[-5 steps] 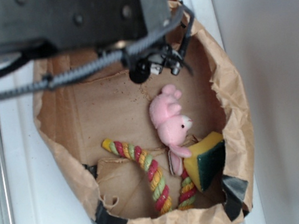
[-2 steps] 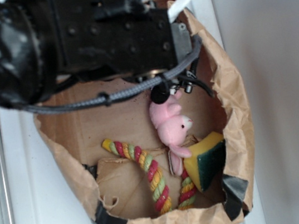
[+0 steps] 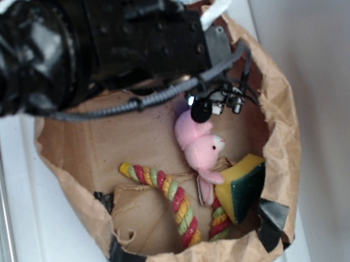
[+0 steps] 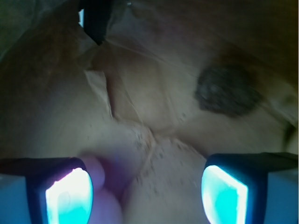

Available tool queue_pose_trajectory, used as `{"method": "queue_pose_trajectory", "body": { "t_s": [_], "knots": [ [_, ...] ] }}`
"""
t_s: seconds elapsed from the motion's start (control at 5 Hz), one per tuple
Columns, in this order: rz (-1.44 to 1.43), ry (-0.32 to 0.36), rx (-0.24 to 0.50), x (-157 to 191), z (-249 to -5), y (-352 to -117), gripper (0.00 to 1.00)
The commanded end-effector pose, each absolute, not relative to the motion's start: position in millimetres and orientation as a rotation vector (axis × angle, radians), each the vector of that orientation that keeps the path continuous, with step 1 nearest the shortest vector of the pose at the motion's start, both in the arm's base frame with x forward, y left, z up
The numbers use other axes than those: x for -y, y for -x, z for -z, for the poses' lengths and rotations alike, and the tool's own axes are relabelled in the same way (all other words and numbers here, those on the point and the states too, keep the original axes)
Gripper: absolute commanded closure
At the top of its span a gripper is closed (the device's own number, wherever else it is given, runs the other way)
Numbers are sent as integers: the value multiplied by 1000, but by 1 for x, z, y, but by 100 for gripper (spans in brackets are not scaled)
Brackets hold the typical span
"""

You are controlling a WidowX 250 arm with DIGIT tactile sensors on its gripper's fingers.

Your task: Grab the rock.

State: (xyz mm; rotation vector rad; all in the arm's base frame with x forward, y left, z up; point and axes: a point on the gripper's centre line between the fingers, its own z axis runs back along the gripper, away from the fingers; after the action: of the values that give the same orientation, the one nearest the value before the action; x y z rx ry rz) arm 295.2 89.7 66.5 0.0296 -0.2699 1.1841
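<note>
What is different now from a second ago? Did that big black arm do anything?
The arm swung further over the paper bag and now hides more of its upper part; its small camera mount slid right, above the pink bunny. The bag's rim shifted slightly. The gripper is open, holding nothing; the rock lies ahead, untouched. Bunny, rope toy and sponge stayed put.

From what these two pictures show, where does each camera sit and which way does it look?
Exterior: above the paper bag, looking down inside; the black arm covers the top.
Wrist: on the gripper, looking into the bag toward the rock; both open fingers show at the bottom.
Shared: the bag's brown paper, and probably the pink bunny, a blurred pink shape low in the wrist view.
</note>
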Motion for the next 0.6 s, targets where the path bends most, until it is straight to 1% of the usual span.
{"method": "queue_pose_trajectory", "body": {
  "t_s": [0.0,0.2,0.4],
  "knots": [
    [-1433,-39,328,-130,-76,-301,0],
    [-1438,-70,357,-128,-76,-294,0],
    [-1443,-101,360,-126,-71,-289,0]
  ]
}}
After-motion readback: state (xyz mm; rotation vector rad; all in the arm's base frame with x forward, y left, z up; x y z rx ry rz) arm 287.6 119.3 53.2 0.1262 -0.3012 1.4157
